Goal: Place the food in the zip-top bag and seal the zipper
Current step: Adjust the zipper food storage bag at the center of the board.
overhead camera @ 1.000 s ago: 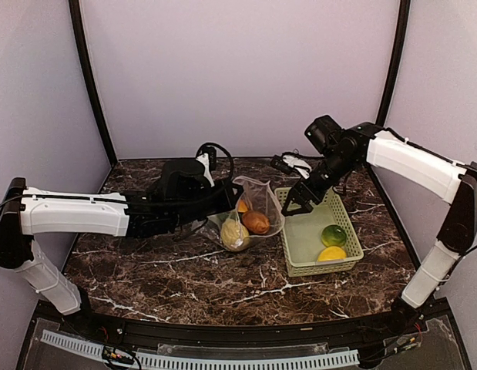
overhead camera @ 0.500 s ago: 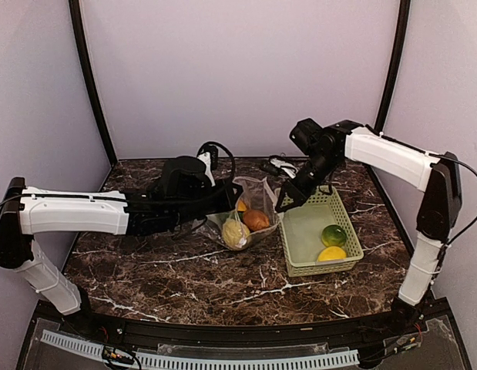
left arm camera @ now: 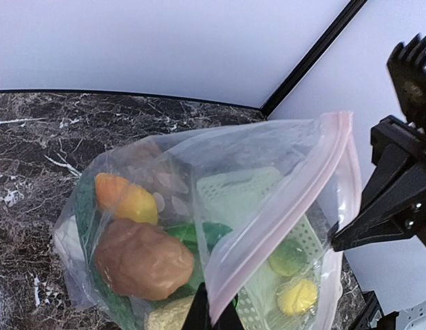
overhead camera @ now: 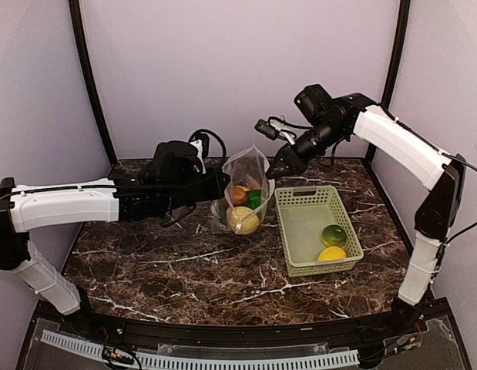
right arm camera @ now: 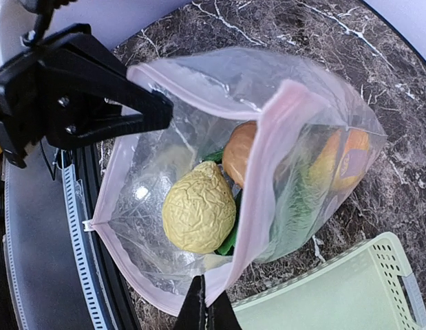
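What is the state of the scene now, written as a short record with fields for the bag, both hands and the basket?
bag: clear zip-top bag, held up, mouth open
zipper: not sealed
left hand: shut on the mouth edge
right hand: shut on the opposite mouth edge
in bag: tan lump, orange fruit, pale wrinkled piece, green piece
basket: lime and lemon inside

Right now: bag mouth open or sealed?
Open. On the bag, the pink rims stand apart, one pinched by the left fingers, one by the right fingers; food shows through the gap.
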### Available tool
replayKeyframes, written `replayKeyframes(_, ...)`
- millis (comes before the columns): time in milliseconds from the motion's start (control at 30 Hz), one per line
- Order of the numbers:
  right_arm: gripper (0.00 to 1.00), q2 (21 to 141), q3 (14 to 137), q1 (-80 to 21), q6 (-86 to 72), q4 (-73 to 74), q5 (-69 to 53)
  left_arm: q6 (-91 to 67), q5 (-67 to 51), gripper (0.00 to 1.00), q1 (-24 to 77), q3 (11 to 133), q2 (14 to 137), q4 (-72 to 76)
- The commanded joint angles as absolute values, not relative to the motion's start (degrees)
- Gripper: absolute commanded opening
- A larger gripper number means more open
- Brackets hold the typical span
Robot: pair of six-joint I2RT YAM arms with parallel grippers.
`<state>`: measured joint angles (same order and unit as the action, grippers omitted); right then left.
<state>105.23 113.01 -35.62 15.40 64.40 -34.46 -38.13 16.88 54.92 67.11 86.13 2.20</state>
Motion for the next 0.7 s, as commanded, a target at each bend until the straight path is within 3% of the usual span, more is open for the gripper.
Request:
replayKeyframes(0, 0.00, 104.08, 112.12, -35.24, 16.21, 64.86, -35.90, -36.08, 18.67, 0.01, 54.92, 67.99, 81.13, 6.34)
replayKeyframes(267, 0.04, 100.98, 113.40, -35.33, 17.40, 63.21, -42.72, -30.44, 21.58, 0.01, 55.90, 70.17, 77.63, 6.48)
replayKeyframes(400, 0.07, 104.05, 113.18, -35.31, 18.07, 64.31, -44.45, -30.64, 21.76, 0.01, 54.96, 72.67, 82.81, -0.12)
replayKeyframes(533, 0.24, 104.92, 111.19, -35.42, 19.56, 65.07, -45.52, -33.12, 13.86, 0.01, 54.81, 73.10, 85.76, -0.82)
replayKeyframes(667, 0.43, 102.45, 108.99, -34.76, 21.36, 66.04, -41.87, -34.03, 15.05, 0.01, 54.43, 69.36, 84.64, 1.84)
